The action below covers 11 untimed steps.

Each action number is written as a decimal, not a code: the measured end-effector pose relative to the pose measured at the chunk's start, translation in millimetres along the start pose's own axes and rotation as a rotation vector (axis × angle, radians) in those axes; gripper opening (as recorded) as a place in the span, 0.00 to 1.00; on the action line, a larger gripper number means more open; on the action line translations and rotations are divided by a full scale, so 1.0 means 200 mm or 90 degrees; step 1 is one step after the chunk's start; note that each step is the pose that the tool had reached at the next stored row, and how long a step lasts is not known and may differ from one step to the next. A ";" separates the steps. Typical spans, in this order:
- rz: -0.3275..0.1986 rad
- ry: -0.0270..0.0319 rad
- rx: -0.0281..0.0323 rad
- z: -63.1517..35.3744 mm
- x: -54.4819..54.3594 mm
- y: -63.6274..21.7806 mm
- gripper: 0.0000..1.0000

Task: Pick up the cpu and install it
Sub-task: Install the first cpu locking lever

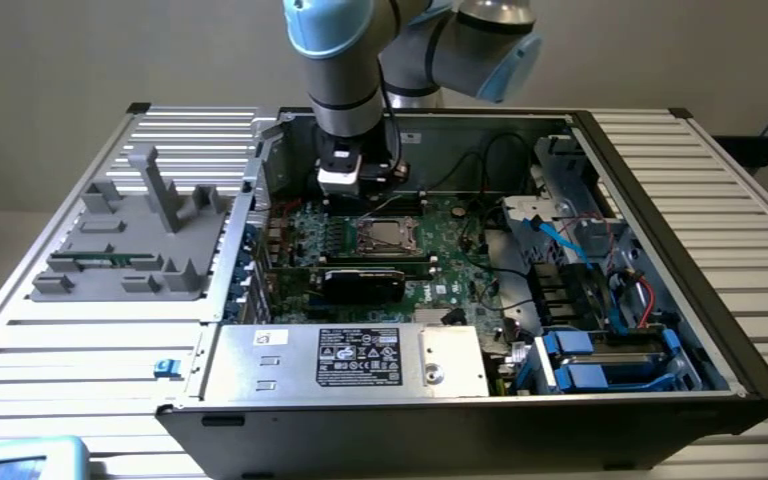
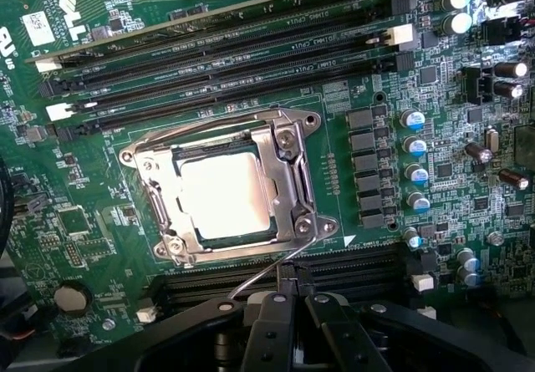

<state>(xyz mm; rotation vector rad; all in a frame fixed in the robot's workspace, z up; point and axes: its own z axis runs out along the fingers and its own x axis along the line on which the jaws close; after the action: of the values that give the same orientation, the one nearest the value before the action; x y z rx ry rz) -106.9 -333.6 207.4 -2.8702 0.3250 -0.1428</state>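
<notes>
Hovering low over the green motherboard (image 2: 84,221), gripper (image 2: 291,293) has its jaws pressed together, nothing held between them; tips sit just beside the thin wire lever (image 2: 259,276) that curves out from a corner of the socket frame (image 2: 288,180), contact unclear. cpu (image 2: 224,195) already lies flat in the socket, bright metal top showing through the frame's window. Black memory slots (image 2: 234,63) run along the far side of the socket, a row of capacitors (image 2: 414,146) beside it. Exterior view: arm reaches down into the open computer case (image 1: 678,280), gripper (image 1: 357,190) just behind the cpu (image 1: 384,236). Grey tray (image 1: 131,250) rests on the slatted surface (image 1: 77,350) at the exterior view's left, close beside the case
</notes>
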 end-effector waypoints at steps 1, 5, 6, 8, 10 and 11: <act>0.001 0.0002 -0.0001 0.002 0.00 0.000 0.11; 0.003 0.0010 -0.0002 0.008 0.00 0.001 0.11; 0.004 0.0011 -0.0002 0.010 0.00 0.001 0.11; 0.005 0.0014 -0.0004 0.013 0.00 0.002 0.11; 0.006 0.0017 -0.0005 0.017 0.00 0.002 0.11; 0.007 0.0018 -0.0006 0.019 0.00 0.002 0.11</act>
<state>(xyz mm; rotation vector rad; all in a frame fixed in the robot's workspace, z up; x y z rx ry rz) -105.6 -333.4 203.8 -2.8690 0.3407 -0.1448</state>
